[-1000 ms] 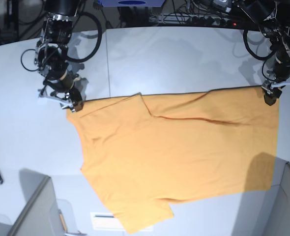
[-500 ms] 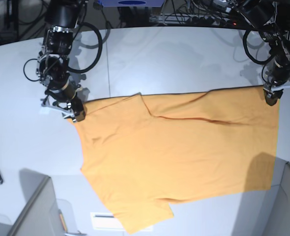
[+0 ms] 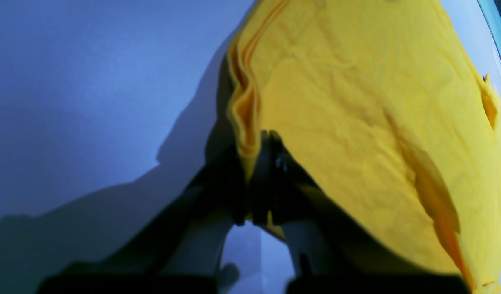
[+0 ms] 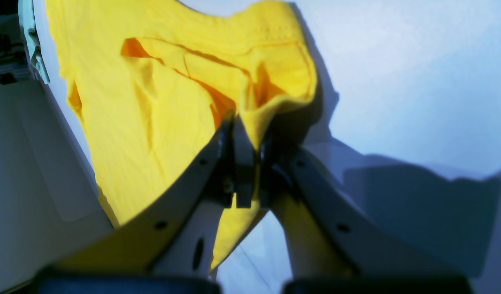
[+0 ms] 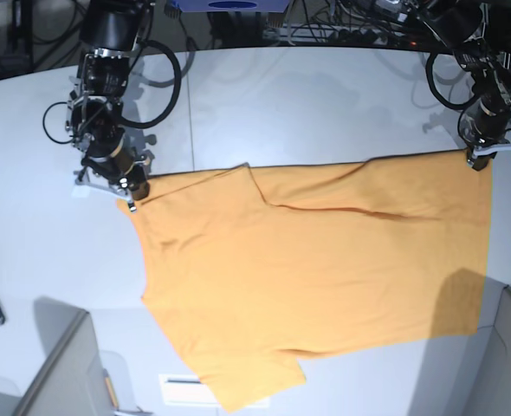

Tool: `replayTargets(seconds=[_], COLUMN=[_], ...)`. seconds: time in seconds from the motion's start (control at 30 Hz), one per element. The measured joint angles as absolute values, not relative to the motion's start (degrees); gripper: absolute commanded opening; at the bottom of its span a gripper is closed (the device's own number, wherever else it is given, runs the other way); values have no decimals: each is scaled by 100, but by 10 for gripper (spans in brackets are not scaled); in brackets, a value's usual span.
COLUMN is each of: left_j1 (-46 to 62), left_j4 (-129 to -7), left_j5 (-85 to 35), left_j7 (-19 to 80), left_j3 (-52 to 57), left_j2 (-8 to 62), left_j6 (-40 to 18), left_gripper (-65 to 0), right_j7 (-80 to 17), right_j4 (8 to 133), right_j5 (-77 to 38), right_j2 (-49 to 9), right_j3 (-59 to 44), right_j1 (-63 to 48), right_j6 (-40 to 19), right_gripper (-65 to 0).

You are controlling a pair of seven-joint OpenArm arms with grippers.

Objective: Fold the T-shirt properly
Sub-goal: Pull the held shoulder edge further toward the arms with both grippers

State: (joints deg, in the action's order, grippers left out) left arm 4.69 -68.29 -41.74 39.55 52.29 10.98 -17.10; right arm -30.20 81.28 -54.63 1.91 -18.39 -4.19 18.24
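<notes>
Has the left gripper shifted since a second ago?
Yes. In the base view the left gripper has come down slightly, now shut on the T-shirt corner.

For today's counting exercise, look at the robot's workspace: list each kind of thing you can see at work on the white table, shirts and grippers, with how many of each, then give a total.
T-shirt, orange-yellow: 1
Grippers: 2, the left gripper and the right gripper, each shut on a far corner of the shirt
Table, white: 1
Total: 4
</notes>
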Motion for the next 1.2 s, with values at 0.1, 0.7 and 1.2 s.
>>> replayTargets(seconds=[0.1, 0.7, 1.2], left_j1=[478, 1968, 2790], left_j4=[-6851, -8497, -8744], left_j5=[-4228, -4088, -4104], left_j7=[4362, 4746, 4718], left_j3=[5240, 5201, 5207], left_j2=[1203, 1153, 1162], left_j6=[-1739, -1691, -1693], left_gripper=[-650, -650, -650], right_j7=[-3063, -3221, -3210], right_j4=[8401, 10254, 10755], right_j5=[-5439, -5398, -5402], right_j2=[204, 32, 32], right_j3=[-1839, -1826, -1800], right_j1=[-668, -2528, -3498], right_j6=[1848, 1977, 1973], right_gripper=[-650, -650, -650])
